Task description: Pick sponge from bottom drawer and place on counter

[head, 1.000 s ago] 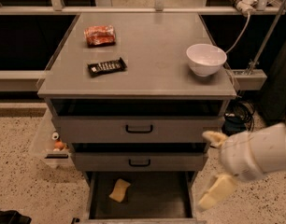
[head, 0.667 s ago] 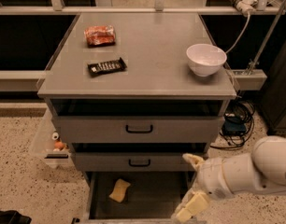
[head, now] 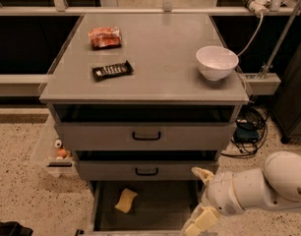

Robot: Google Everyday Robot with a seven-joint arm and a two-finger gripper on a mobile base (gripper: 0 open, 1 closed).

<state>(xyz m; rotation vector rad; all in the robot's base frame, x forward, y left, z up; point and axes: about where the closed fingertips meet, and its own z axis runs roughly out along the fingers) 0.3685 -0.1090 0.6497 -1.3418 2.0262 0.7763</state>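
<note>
The pale yellow sponge [head: 126, 200] lies in the left part of the open bottom drawer [head: 163, 210], on its dark floor. My gripper [head: 198, 199] is at the drawer's right side, at the end of the white arm coming from the lower right. Its two cream fingers are spread apart with nothing between them; one fingertip [head: 201, 173] points up-left, the other sits low near the drawer's front. The gripper is well to the right of the sponge and does not touch it. The grey counter [head: 155, 58] tops the cabinet.
On the counter lie a red-orange snack packet [head: 105, 37], a black candy bar [head: 112, 70] and a white bowl [head: 217, 62] at the right edge. The two upper drawers [head: 146, 135] have black handles. Cables [head: 249, 127] lie on the floor at the right.
The arm has moved left and down, from beside the cabinet's right edge to the right side of the open bottom drawer. The sponge has not moved.
</note>
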